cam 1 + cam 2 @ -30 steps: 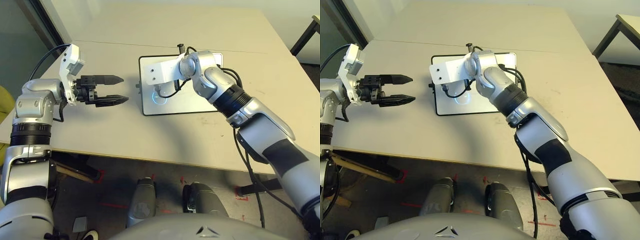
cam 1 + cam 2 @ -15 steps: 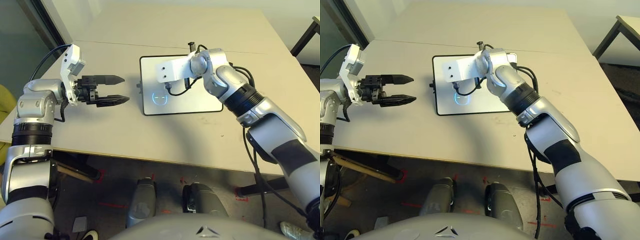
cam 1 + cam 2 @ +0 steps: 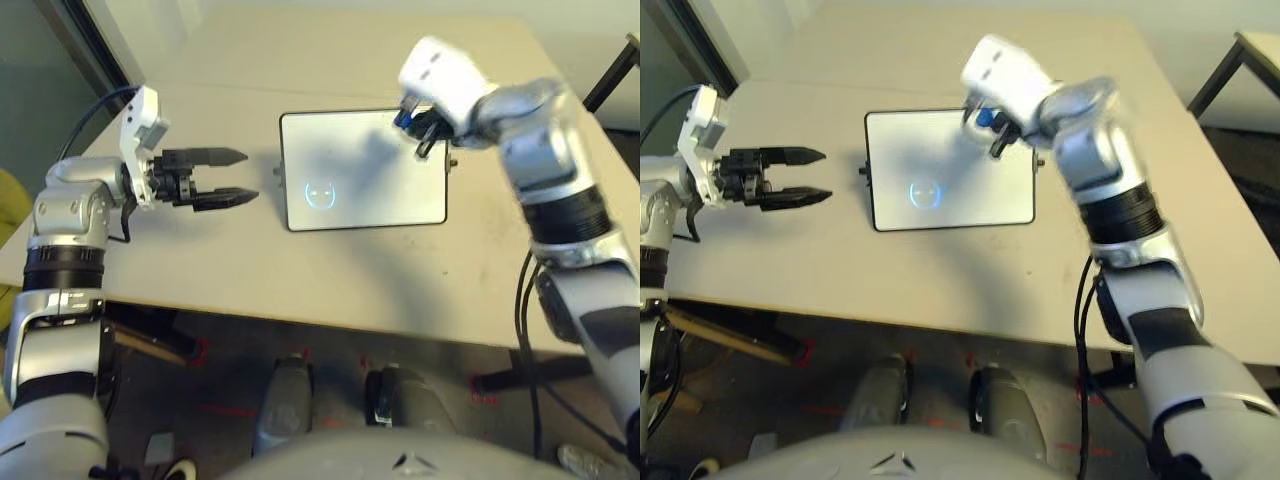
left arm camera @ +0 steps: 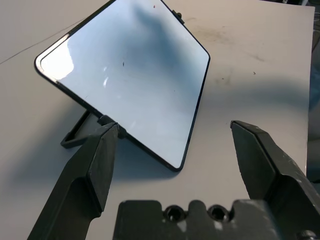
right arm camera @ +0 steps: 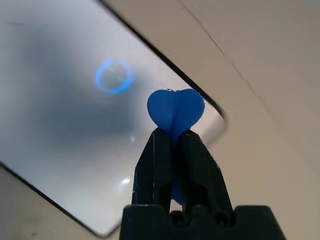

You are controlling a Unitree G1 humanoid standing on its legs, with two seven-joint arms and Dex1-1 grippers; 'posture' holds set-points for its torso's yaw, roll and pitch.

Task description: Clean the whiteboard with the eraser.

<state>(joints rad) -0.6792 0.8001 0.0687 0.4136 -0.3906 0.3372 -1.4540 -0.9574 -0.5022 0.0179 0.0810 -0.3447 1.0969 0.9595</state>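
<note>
Silver-grey arms, left and right, black ribbed bands and dark patches; white bracket beside left pincer, two dark holes in the one above right pincer; black cables.

Bare tabletop seems open between left pincer and whiteboard.

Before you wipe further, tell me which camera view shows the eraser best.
The right wrist view: the blue eraser appears large, pinched between the right gripper's fingers. Both eye views show just a small blue patch at that gripper.
</note>
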